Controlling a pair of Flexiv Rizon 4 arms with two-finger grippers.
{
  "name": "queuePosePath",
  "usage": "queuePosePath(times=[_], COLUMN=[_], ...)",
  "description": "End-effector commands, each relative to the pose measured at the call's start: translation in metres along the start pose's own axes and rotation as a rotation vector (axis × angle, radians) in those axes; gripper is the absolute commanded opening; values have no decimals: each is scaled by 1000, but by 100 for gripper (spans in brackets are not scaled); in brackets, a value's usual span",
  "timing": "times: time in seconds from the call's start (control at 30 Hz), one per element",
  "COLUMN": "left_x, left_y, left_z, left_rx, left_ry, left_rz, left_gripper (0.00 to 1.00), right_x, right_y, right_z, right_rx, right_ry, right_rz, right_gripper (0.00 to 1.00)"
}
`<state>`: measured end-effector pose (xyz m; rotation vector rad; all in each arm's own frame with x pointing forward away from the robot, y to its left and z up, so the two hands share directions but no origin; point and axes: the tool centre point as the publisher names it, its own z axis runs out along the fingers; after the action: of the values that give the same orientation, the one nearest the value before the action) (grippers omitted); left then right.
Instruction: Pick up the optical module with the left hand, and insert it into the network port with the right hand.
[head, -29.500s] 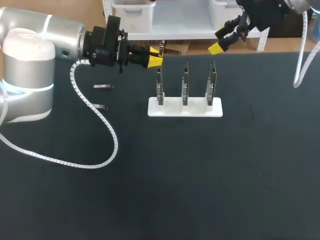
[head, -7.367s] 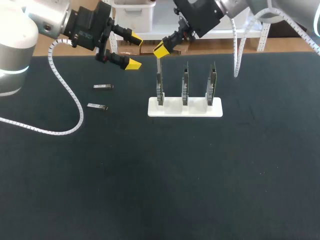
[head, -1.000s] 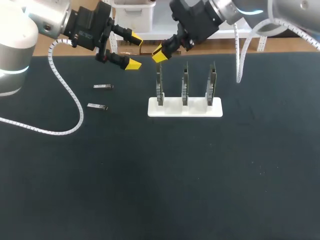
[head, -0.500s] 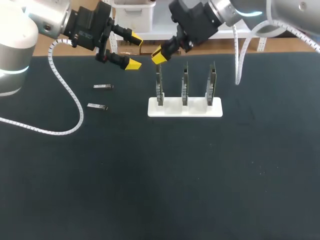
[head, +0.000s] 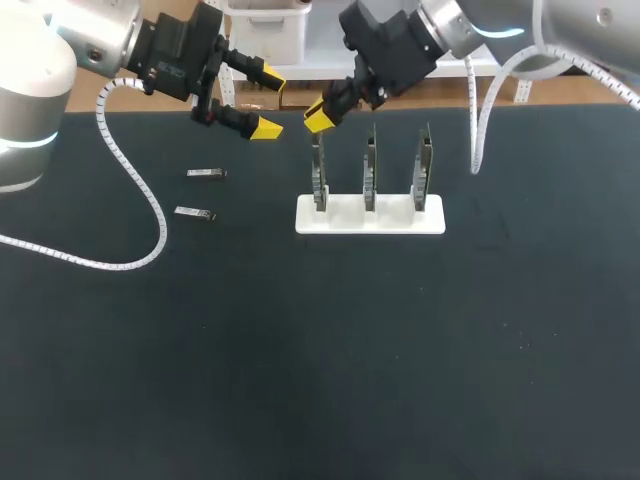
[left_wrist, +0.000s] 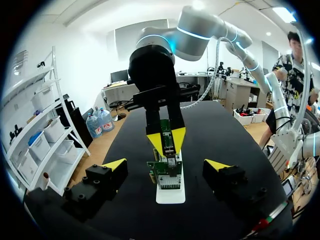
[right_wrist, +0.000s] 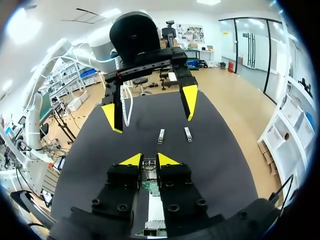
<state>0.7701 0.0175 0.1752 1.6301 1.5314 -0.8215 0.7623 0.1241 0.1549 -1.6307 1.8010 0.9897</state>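
Note:
My right gripper (head: 318, 117) is shut on a small metal optical module (left_wrist: 169, 143), held just above the top edge of the leftmost circuit board (head: 318, 175). The module's lower end meets the board's port (left_wrist: 165, 167); how deep it sits I cannot tell. In the right wrist view the module (right_wrist: 148, 176) shows between the two yellow tips of my right gripper (right_wrist: 149, 160). My left gripper (head: 248, 101) hangs open and empty to the left of that board, facing it. Seen from its own wrist, my left gripper (left_wrist: 165, 165) has the board ahead of it.
A white stand (head: 370, 215) holds three upright boards in a row. Two spare modules (head: 205, 173) (head: 195, 213) lie on the black table to the left, under my left arm. A white coiled cable (head: 150, 250) trails across the left of the table.
My right gripper has moved across and down to the leftmost board. The left arm has moved sideways.

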Motion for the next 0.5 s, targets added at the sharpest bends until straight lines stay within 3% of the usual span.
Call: queuePosePath(times=[0.03,0.07,0.1,0.5], left_x=[-1,-1,-1,-1], left_y=[2,2,2,2], left_z=[0,0,0,0], left_rx=[5,5,5,5], left_ry=[6,6,6,6], left_rz=[-2,-2,-2,-2], left_gripper=[100,100,100,100], right_x=[4,3,3,-6], right_y=[4,5,5,11], right_z=[3,3,3,-9], right_rx=[4,5,5,43], right_ry=[-6,-6,-6,-15], right_rz=[0,0,-2,-22], right_gripper=[49,79,100,100])
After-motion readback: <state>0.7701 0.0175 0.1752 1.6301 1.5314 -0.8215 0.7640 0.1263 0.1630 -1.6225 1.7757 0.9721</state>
